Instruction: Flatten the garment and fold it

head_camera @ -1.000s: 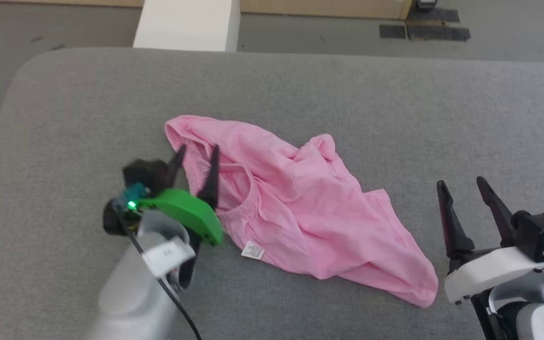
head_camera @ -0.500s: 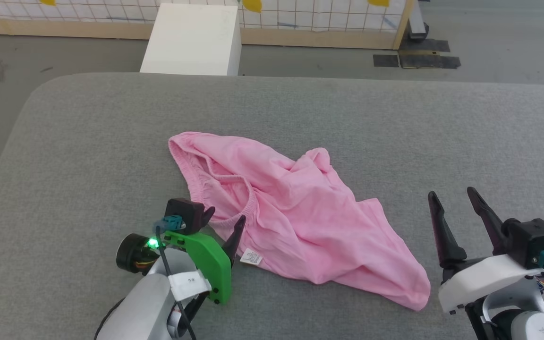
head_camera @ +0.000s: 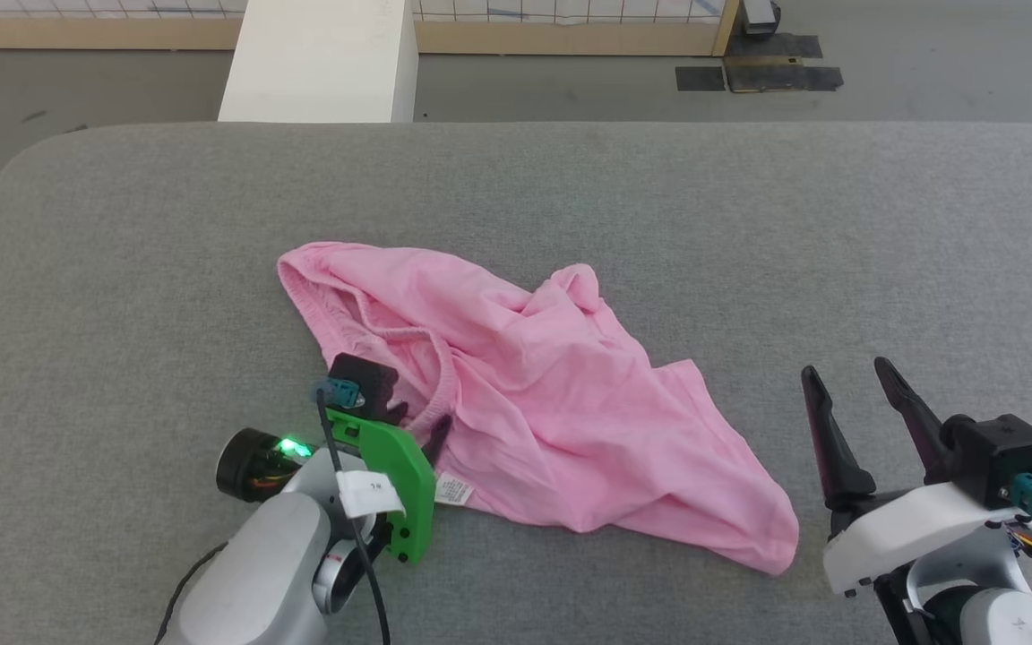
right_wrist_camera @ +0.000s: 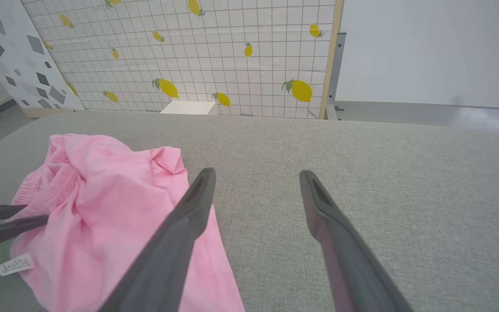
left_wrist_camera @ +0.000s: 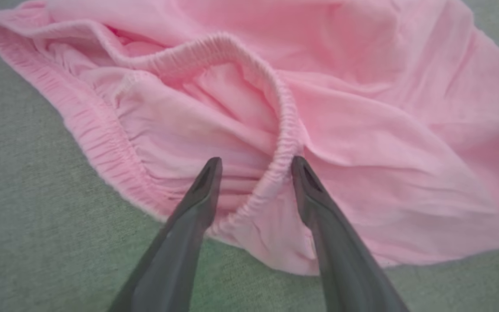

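The garment (head_camera: 534, 403), a crumpled light pink pair of shorts, lies in the middle of the grey padded table (head_camera: 659, 197). Its gathered waistband (left_wrist_camera: 284, 117) gapes toward the left, and a small white label (head_camera: 453, 489) lies at its near edge. My left gripper (head_camera: 420, 419) is low at that near edge, just beyond the label. In the left wrist view the left gripper (left_wrist_camera: 257, 161) is open, with the elastic waistband running between its fingers. My right gripper (head_camera: 846, 369) hovers open to the right of the garment (right_wrist_camera: 102, 208), holding nothing.
A white box (head_camera: 323, 58) stands on the floor beyond the table's far edge. Behind it is a lemon-patterned grid panel (right_wrist_camera: 215, 56). Bare grey surface stretches on all sides of the garment, widest at the far and right sides.
The head camera has shifted. My left gripper has drawn back from the far part of the waistband to its near edge by the label, and its jaws have narrowed a little. The right gripper is unchanged.
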`<state>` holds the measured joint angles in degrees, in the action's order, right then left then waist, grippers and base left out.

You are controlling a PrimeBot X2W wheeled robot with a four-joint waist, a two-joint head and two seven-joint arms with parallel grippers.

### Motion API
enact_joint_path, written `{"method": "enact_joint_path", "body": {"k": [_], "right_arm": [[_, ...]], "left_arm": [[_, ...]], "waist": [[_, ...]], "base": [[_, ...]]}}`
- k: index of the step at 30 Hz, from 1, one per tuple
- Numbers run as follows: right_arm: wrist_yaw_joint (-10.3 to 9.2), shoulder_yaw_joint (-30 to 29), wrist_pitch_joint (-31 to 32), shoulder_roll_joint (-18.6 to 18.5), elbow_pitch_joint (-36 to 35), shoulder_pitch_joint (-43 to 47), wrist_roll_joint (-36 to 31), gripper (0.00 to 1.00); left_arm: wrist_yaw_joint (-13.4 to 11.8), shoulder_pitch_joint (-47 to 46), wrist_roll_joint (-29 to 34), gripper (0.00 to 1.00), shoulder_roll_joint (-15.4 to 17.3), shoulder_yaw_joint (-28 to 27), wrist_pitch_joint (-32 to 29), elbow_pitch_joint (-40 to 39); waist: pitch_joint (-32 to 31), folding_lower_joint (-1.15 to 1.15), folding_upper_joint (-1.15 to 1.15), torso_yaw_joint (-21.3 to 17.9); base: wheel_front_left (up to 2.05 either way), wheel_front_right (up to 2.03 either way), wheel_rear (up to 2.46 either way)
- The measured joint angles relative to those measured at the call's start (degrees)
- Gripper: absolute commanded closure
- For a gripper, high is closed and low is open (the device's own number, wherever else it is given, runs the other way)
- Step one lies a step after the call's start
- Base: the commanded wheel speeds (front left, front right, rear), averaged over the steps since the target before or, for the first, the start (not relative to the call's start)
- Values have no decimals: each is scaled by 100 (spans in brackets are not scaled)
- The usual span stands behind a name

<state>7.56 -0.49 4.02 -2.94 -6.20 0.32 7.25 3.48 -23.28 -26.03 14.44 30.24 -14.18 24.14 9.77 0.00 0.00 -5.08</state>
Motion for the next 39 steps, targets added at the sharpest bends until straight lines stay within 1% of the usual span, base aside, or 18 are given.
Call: {"method": "enact_joint_path", "body": {"k": [2,4,7,10,13,17,22,25,28,33,37,39], "right_arm": [[0,4,0,0,16,-20,9,0],[0,-2,0,0,31,-23,26,0],[0,-10,26,0,43,-20,35,0],[0,35,229,-4,54,42,40,0],[0,149,644,-9,68,241,82,0],[0,265,1259,-8,115,541,143,0],[0,233,1731,1,350,726,108,0],[0,124,1848,-1,555,727,141,0],[0,134,2038,-1,751,725,133,0],[0,196,2327,-15,825,671,29,0],[-10,287,3023,-53,678,625,-71,0],[-48,303,3339,-70,535,630,-74,0]], "left_arm": [[-2,2,-26,100,0,-2,-41,19],[-66,22,-59,100,0,-64,5,-40],[-325,248,-178,100,2,-347,371,-336],[-554,649,-286,100,5,-566,659,-667],[-728,1190,-466,100,13,-737,900,-1040],[-865,1685,-556,100,24,-857,1083,-1441],[-928,1909,-636,100,26,-895,1123,-1645],[-944,1923,-699,100,25,-891,1123,-1689],[-955,1923,-725,100,22,-880,1122,-1706],[-957,1916,-731,100,7,-836,1124,-1706],[-955,1914,-732,100,-7,-792,1132,-1679],[-951,1913,-734,100,-16,-783,1134,-1660]], "waist": [[2,0,0,-14],[-10,0,0,-13],[-55,0,0,-6],[-97,0,0,28],[-137,0,0,98],[-161,0,0,197],[-126,0,0,310],[-74,0,0,354],[-9,0,0,410],[95,0,0,506],[142,0,0,591],[149,0,0,624]], "base": [[0,0,0],[0,0,0],[0,0,0],[0,0,0],[0,0,0],[0,0,0],[0,0,0],[0,0,0],[0,0,0],[0,0,0],[0,0,0],[0,0,0]]}}
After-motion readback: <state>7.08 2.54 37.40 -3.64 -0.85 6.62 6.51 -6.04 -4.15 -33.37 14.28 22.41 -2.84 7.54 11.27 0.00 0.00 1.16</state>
